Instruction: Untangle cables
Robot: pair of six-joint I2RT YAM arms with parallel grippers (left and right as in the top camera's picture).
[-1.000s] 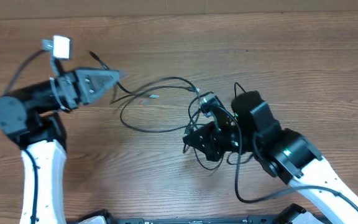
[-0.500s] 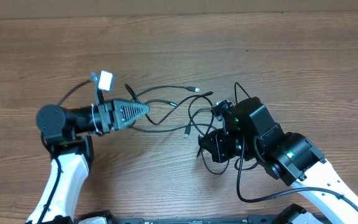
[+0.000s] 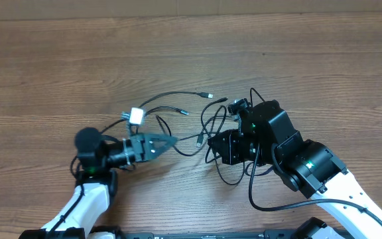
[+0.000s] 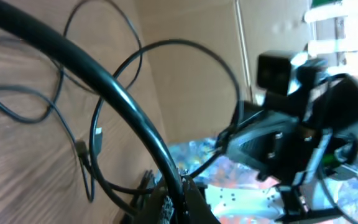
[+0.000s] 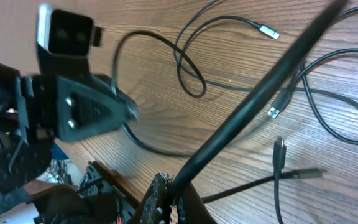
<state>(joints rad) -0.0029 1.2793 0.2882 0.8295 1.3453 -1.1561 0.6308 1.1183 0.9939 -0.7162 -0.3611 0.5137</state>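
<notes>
Several thin black cables [image 3: 178,93] lie looped and crossing on the wooden table [image 3: 290,53], some with silver plug ends [image 3: 209,95]. My left gripper [image 3: 171,141] points right at the middle of the table. It is shut on one black cable [image 4: 123,99], which runs up and away from the jaws [image 4: 182,193]. My right gripper [image 3: 211,143] faces it from the right, a short gap away. This one is shut on another black cable [image 5: 253,98] that rises from its jaws [image 5: 174,196]. Loose strands and a silver-tipped plug [image 5: 267,31] lie on the wood between the grippers.
The left arm's body [image 3: 88,143] sits low at the near left. The right arm [image 3: 307,162] fills the near right, and its own thicker wire loops beside it [image 3: 257,199]. A cardboard wall [image 3: 191,6] runs along the far edge.
My left gripper has swung from the far left down and right to the table's middle, close to the right gripper. The cables between them have slackened and bunched into loops. The right gripper barely moved.
</notes>
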